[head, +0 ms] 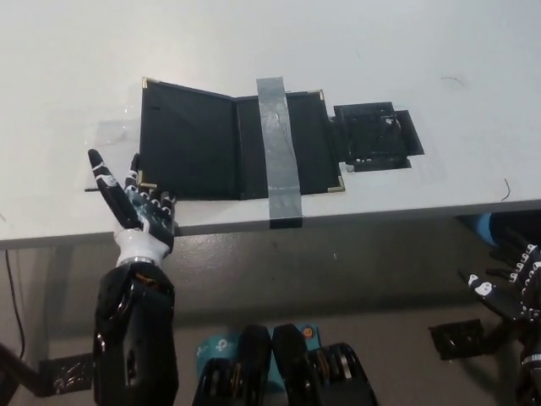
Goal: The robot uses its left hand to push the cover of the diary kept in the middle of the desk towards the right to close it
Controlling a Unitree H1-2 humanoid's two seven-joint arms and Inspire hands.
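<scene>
Left hand beside open diary

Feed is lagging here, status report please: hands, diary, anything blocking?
Left hand open at diary's lower left corner. Right hand open, low beside desk. Diary open, grey tape strip across right half.

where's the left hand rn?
In the head view the left hand is at the lower left, open at the desk's front edge, just beside the bottom-left corner of the open diary; contact can't be told.
</scene>
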